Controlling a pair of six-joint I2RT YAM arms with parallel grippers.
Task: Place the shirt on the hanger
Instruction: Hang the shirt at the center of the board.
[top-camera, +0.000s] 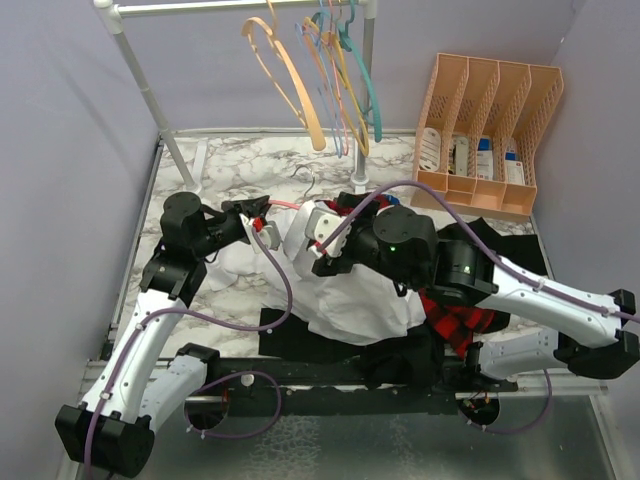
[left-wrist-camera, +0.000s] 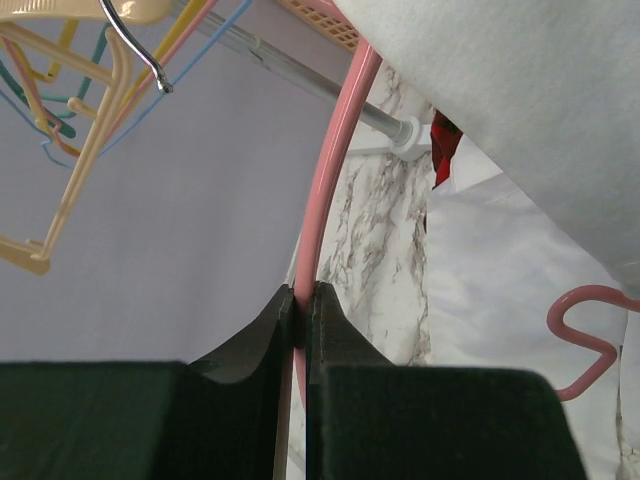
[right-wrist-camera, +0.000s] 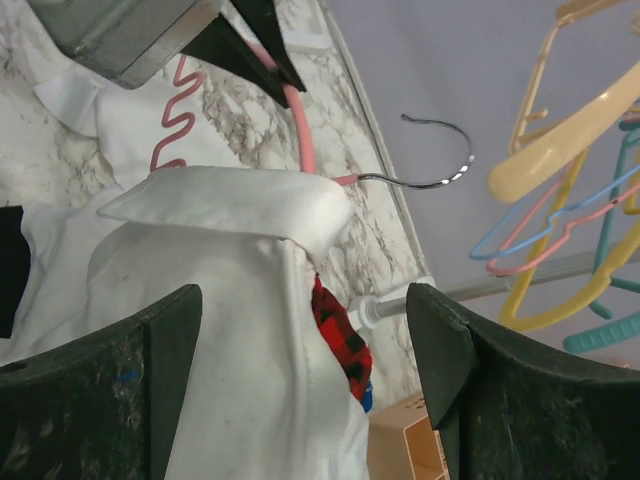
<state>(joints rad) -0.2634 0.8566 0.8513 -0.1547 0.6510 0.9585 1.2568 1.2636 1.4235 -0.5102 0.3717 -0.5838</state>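
Bright, even indoor light with only soft shadows. The white shirt (left-wrist-camera: 520, 90) looks nearly washed out close up.

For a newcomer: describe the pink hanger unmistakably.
On the marbled tabletop, below the hanger rail, lies a crumpled white collared shirt. A thin pink wavy-armed hanger pokes out at its collar, pinched in the jaws of the left gripper; the other hangers hang on the rail.

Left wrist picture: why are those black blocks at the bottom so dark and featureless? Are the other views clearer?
Left wrist view: that is the left gripper, black, right at the lens, soft-edged; the hanger it clamps is crisp. Right wrist view: the right gripper looks equally dark, the shirt evenly lit. Top view: sharp, with soft shadows.
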